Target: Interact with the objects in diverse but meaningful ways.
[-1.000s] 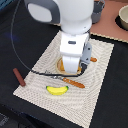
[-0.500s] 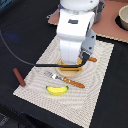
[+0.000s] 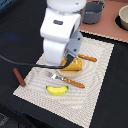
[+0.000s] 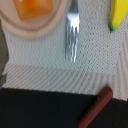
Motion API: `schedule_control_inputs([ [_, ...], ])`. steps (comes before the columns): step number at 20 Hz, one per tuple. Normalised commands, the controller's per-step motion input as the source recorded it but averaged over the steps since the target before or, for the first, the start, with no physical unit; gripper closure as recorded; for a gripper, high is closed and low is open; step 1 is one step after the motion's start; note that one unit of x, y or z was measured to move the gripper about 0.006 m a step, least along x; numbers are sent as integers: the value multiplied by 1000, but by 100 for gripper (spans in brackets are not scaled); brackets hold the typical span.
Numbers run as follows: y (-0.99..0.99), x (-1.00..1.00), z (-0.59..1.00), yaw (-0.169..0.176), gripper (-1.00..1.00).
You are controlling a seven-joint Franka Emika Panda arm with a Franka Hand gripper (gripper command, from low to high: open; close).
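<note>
Dark desk (image 3: 15, 30) carries a pale woven mat (image 3: 100, 75). Nearest you on the mat lies the banana (image 3: 57, 90), close to its near edge. Just beyond it sits the fork (image 3: 67, 80), orange handle toward the exterior view's right. Across the mat's edge at the exterior view's left, the sausage (image 3: 19, 77) rests partly on the bare desk. Further back the loaf (image 3: 74, 64) lies on a plate (image 4: 30, 31), with the knife (image 3: 87, 58) beyond. Your end effector's opening cannot be told. At the far edge stands a grey pot (image 3: 93, 12).
</note>
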Motion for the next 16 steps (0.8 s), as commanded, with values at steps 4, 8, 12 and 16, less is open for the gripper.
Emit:
schedule_control_inputs([
  [4,-177,-940,-164,-71,-100],
  [8,-202,-914,-196,-77,-100],
  [12,-196,-919,-221,-82,-100],
  [16,-189,-926,-263,-89,-100],
])
